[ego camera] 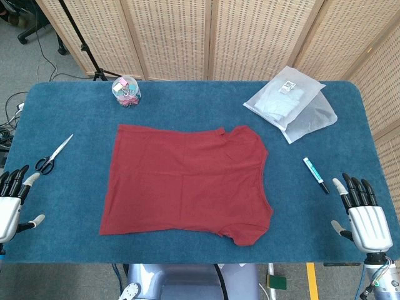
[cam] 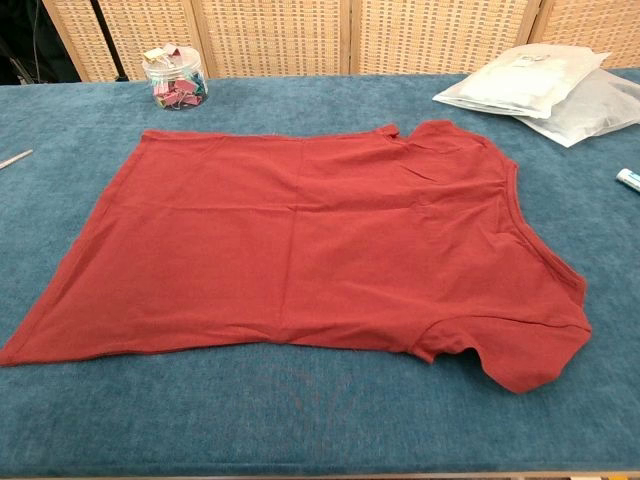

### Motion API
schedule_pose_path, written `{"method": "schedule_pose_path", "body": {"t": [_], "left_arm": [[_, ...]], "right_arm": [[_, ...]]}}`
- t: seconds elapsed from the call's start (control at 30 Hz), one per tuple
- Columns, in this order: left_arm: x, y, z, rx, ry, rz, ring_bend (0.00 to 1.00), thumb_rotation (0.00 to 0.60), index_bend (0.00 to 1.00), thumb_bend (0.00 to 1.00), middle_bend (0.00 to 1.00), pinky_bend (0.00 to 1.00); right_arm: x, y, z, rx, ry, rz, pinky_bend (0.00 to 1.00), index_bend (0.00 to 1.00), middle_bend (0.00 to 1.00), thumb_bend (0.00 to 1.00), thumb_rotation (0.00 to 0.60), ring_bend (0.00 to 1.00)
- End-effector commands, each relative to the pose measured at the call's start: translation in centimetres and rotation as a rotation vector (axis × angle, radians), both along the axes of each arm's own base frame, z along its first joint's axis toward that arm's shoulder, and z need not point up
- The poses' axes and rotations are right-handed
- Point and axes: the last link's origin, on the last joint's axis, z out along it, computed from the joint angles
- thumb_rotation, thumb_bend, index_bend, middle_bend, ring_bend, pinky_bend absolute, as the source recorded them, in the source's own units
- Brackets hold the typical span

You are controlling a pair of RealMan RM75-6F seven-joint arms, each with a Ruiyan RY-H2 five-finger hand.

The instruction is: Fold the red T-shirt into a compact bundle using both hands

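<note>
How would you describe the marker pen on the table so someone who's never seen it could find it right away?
Start at the red T-shirt spread flat in the middle of the blue table, then look toward the right hand. Between them, below the clear plastic bags, lies the marker pen: a thin white stick with a dark tip, the only pen-shaped thing there.

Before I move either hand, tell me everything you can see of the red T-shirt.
The red T-shirt is plain, soft-looking knit fabric, spread flat and unfolded on the blue table. Its neckline and short sleeves point toward the robot's right, the hem toward its left. Faint creases cross the body, and the near sleeve lies flat by the front edge. Nothing rests on it; neither hand touches it.
</note>
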Motion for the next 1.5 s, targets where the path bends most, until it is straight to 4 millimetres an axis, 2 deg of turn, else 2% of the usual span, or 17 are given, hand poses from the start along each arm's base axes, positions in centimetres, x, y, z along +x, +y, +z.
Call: {"method": "schedule_pose_path", "body": {"t": [0.03, 0.2, 0.3, 0.43, 0.6, 0.9, 1.13, 1.5], "left_arm": [[0.0, 0.0, -0.1, -0.001, 0.002, 0.001, 0.00, 0.600, 0.00, 0.00, 0.00, 0.00], [0.0, 0.0, -0.3, -0.008, 0.008, 0.006, 0.00, 0.600, 0.00, 0.00, 0.00, 0.00], [0.2, -0.1, -0.3, -0.009, 0.008, -0.001, 0.00, 0.600, 0.00, 0.00, 0.00, 0.00], [0.2, -0.1, -0.2, -0.004, 0.003, -0.007, 0.00, 0.600, 0.00, 0.00, 0.00, 0.00], [0.2, 0.0, -0.1, 0.000, -0.001, -0.001, 0.00, 0.600, 0.00, 0.00, 0.00, 0.00], [0.1, 0.1, 0.0, 0.007, -0.005, 0.004, 0.00, 0.600, 0.00, 0.00, 0.00, 0.00], [-0.1, 0.3, 0.0, 0.009, -0.001, 0.015, 0.00, 0.600, 0.00, 0.00, 0.00, 0.00], [-0.2, 0.5, 0.0, 0.012, 0.000, 0.025, 0.00, 0.600, 0.00, 0.00, 0.00, 0.00]], "right_arm": [[0.0, 0.0, -0.1, 0.010, 0.004, -0.001, 0.00, 0.00, 0.00, 0.00, 0.600, 0.00], [0.0, 0.3, -0.6, 0.064, 0.028, 0.002, 0.00, 0.00, 0.00, 0.00, 0.600, 0.00], [0.4, 0.5, -1.7, 0.168, 0.038, 0.046, 0.00, 0.00, 0.00, 0.00, 0.600, 0.00], [1.1, 0.6, -3.6, 0.332, 0.034, 0.164, 0.00, 0.00, 0.00, 0.00, 0.600, 0.00], [1.9, 0.5, -6.2, 0.443, 0.031, 0.288, 0.00, 0.05, 0.00, 0.00, 0.600, 0.00], [4.6, -0.3, -9.9, 0.465, 0.086, 0.458, 0.00, 0.16, 0.00, 0.00, 0.600, 0.00], [6.1, -0.5, -12.8, 0.507, 0.090, 0.497, 0.00, 0.23, 0.00, 0.00, 0.600, 0.00], [7.0, -1.5, -14.9, 0.511, 0.097, 0.505, 0.00, 0.26, 0.00, 0.00, 0.600, 0.00]]}}
